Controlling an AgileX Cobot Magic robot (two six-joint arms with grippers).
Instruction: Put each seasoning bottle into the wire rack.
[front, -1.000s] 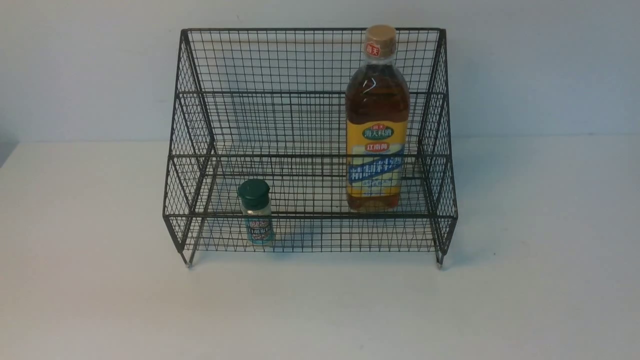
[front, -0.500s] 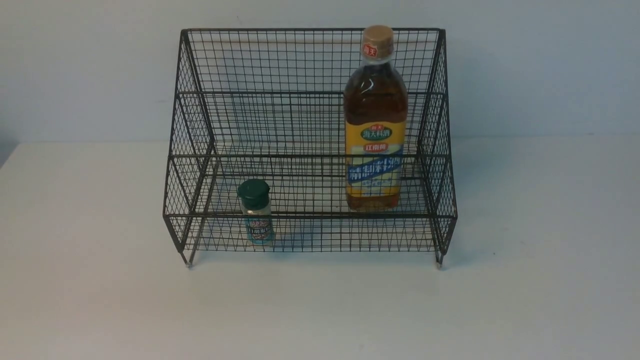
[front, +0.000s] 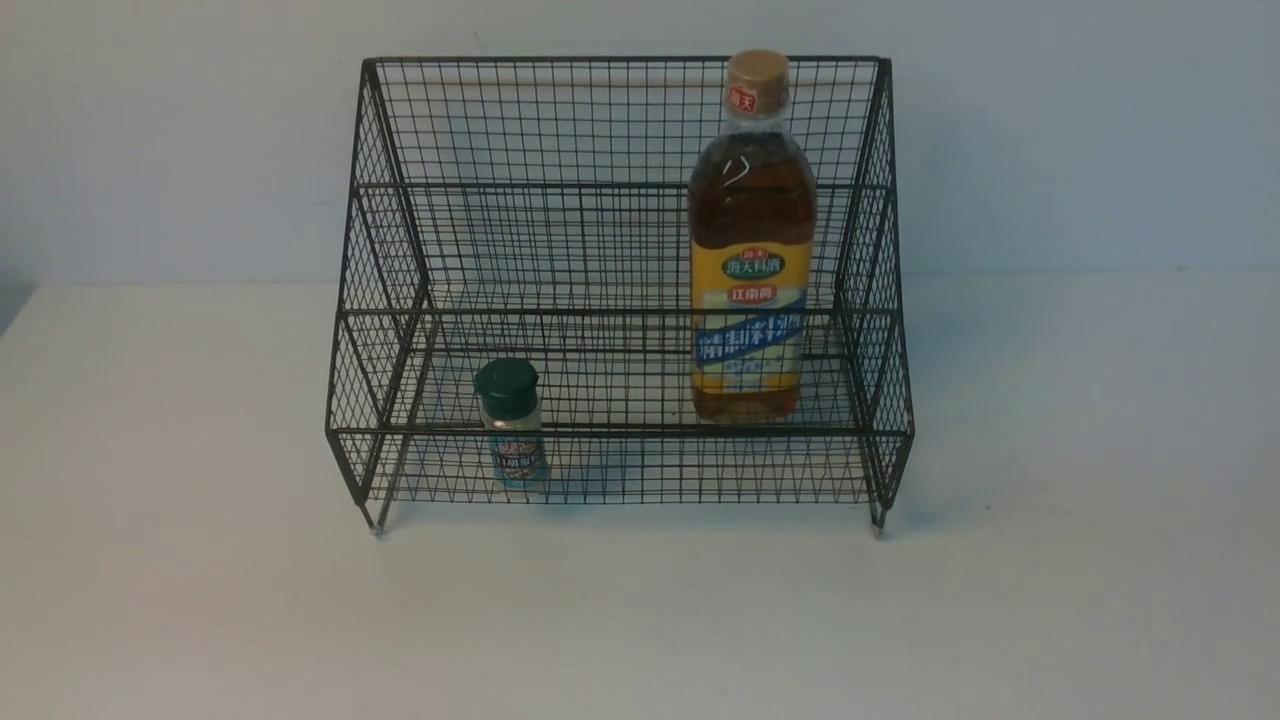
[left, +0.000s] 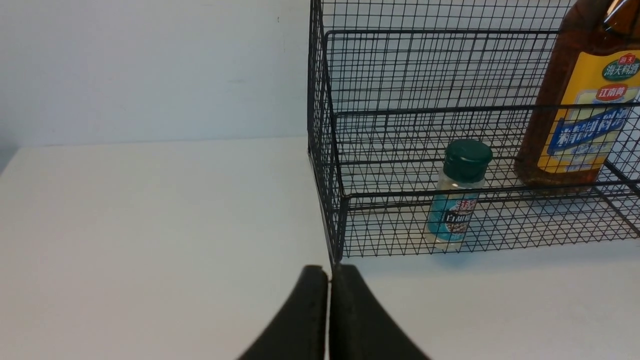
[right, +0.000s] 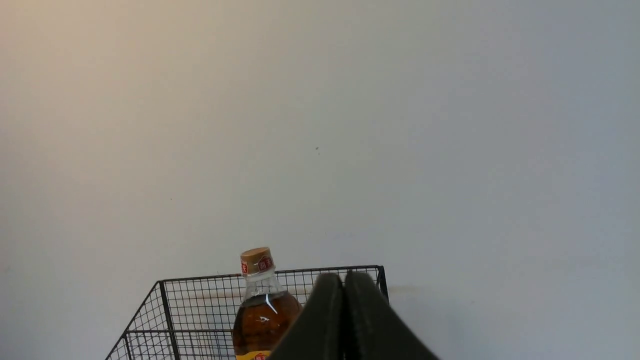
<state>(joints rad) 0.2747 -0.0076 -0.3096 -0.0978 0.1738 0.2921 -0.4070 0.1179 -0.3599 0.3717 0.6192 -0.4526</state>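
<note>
Tall bottle (front: 752, 250) barely shifted in rack (front: 620, 432), apart from right fingers (right: 322, 325).

Beyond the left pincer (left: 328, 280), the tall bottle (left: 560, 110) loses its neck and far flank, and the wire rack (left: 327, 150) its top and far end, to the picture's edge, while the right pincer (right: 343, 285) hides part of that bottle's shoulder, its lower body cut off.

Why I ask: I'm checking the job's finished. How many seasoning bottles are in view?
2. The green-capped jar stands in the wire rack, front left of centre; the tall amber bottle farther back on the right. None seems hidden.
</note>
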